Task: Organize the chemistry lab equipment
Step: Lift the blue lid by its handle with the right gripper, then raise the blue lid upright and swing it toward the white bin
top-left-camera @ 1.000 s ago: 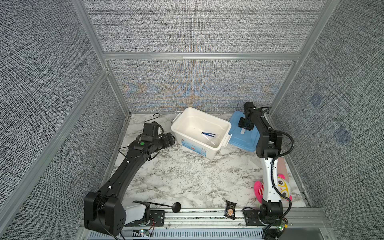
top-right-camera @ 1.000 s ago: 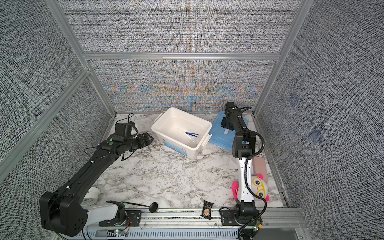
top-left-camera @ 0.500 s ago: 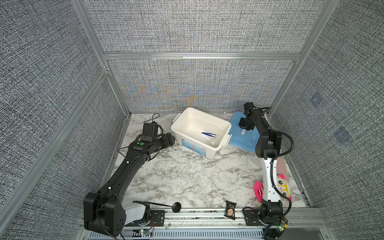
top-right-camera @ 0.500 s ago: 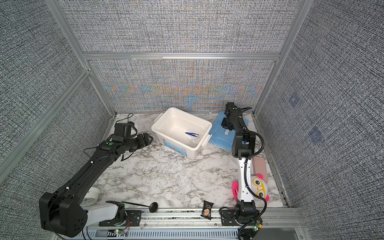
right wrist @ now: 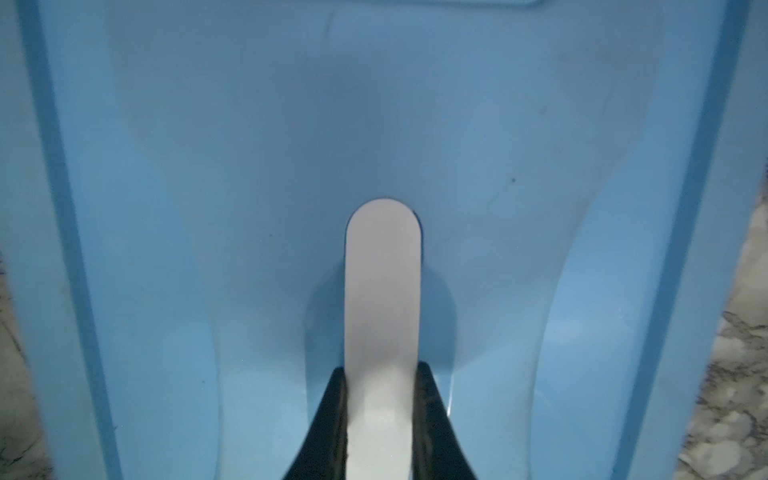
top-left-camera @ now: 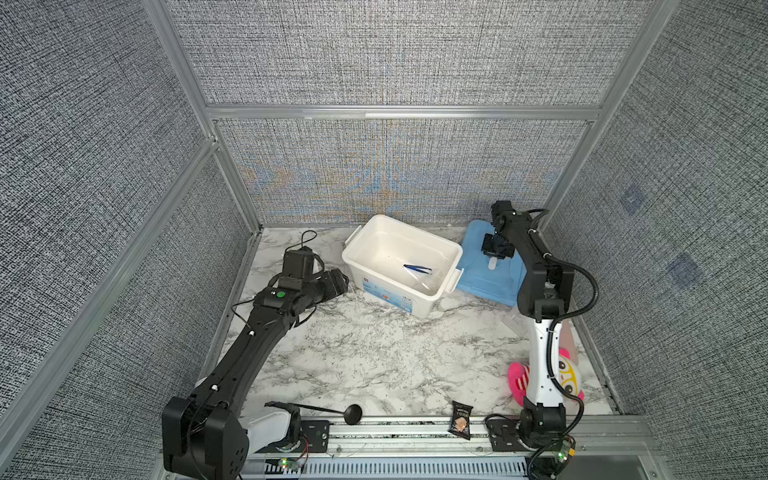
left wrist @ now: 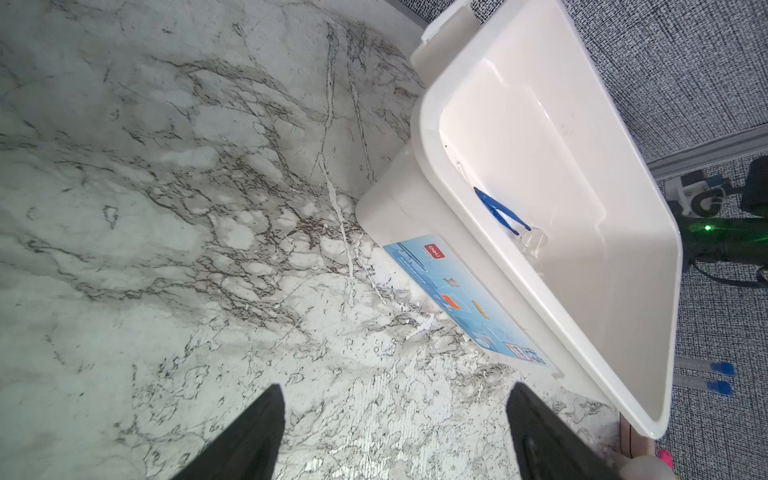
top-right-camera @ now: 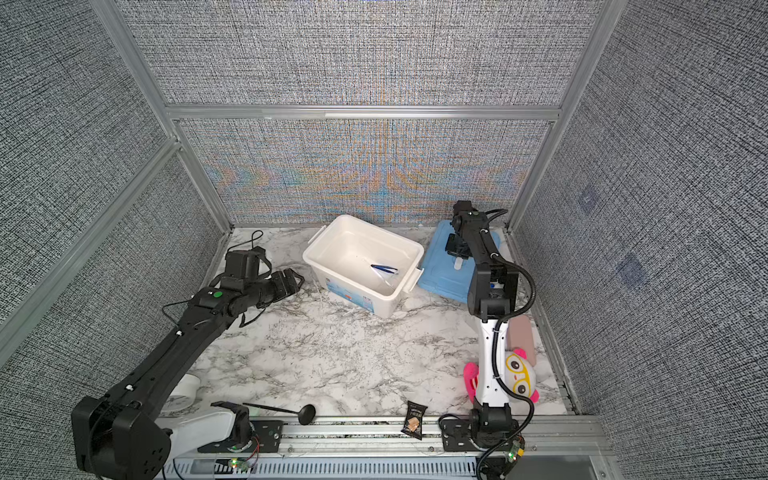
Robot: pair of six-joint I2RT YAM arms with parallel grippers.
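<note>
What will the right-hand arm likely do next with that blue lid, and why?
Probably lift it straight up a little more: the right arm's jaws are shut on the white handle of the blue lid, which is just off the table beside the open white bin.

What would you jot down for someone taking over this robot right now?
Left pincer: open, empty, over the table beside the white bin.
Right pincer: shut on the white handle of the blue lid, which is held just off the table, right of the bin in both top views.
Done: dark blue tweezers and a clear item are in the bin.
To do: two blue-capped tubes lie outside the bin; other tools not seen. Lid not on yet.
</note>
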